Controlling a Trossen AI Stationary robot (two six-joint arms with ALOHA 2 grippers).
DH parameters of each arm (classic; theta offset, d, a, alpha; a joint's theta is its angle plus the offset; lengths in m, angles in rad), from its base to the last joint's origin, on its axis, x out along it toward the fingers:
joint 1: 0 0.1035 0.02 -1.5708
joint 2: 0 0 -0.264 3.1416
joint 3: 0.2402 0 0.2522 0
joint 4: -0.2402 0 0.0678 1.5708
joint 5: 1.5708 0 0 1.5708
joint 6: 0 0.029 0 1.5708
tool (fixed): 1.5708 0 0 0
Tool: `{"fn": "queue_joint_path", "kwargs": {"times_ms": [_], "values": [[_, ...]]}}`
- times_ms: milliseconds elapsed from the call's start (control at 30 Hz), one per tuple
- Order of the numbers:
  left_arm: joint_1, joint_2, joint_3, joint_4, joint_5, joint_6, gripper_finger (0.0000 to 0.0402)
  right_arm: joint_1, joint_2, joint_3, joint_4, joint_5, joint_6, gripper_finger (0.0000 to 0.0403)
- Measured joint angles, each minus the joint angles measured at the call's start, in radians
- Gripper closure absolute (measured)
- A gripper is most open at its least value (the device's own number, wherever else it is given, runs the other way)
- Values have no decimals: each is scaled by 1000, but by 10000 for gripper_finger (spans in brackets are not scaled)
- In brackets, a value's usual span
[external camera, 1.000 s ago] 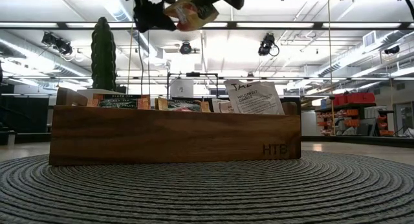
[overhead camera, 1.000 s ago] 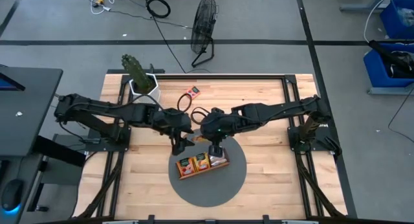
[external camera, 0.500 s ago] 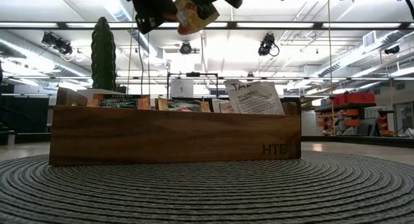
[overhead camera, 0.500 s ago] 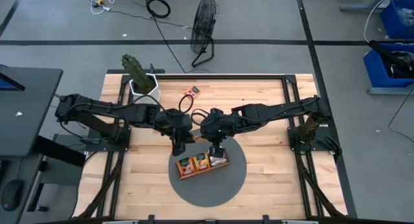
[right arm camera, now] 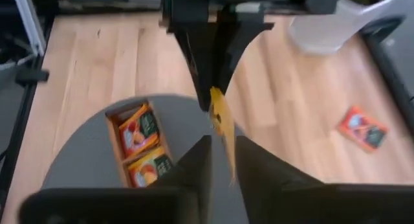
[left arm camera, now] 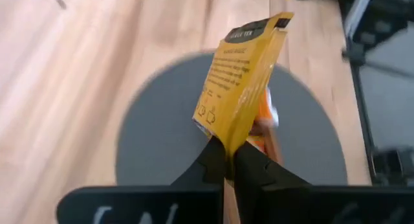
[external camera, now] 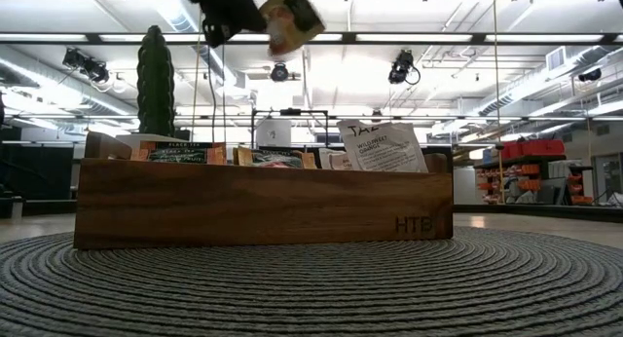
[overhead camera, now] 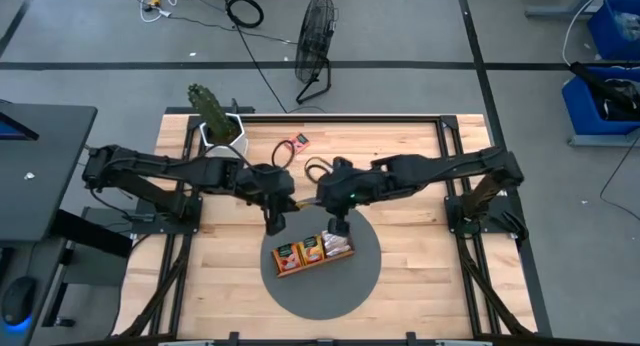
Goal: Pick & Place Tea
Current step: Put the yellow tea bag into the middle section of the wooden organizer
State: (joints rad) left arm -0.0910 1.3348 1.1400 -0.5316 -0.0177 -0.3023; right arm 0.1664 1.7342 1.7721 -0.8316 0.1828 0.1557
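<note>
A yellow tea bag (left arm camera: 244,81) hangs in the air above the wooden tray (external camera: 263,205), pinched at one edge by the left gripper (left arm camera: 229,160). The right gripper (right arm camera: 222,149) sits just beside it, fingers slightly parted around the bag's other edge. Another tea bag (overhead camera: 297,141) lies on the table beyond the tray.

- Stood on a wooden table (overhead camera: 400,276): a round grey mat (overhead camera: 355,281) bearing a wooden tray (overhead camera: 313,252) filled with red-orange, yellow and silvery-white tea sachets.
- Lay alone on the bare wood toward the far edge: one red tea sachet (overhead camera: 297,141), near a loop of black cable.
- Met above the mat's far rim: the left gripper (overhead camera: 276,224) and the right gripper (overhead camera: 338,226), near each other, finger positions too small to tell.
- Sat at the table's far left corner: a cactus (overhead camera: 209,106) in a white pot.
- Stood on the floor beyond: a black fan (overhead camera: 316,31).
</note>
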Motion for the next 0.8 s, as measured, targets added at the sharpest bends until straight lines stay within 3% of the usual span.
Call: {"fn": "queue_joint_path", "kwargs": {"times_ms": [333,567,800], "values": [[3,-118,2,191,-104,10,392,-1,-155,0,55,176,-84,247],[3,-176,3,258,-145,26,392,-6,-189,1,138,175,-130,211],[0,-169,1,258,-145,21,392,-12,-158,0,171,163,-170,204]]}}
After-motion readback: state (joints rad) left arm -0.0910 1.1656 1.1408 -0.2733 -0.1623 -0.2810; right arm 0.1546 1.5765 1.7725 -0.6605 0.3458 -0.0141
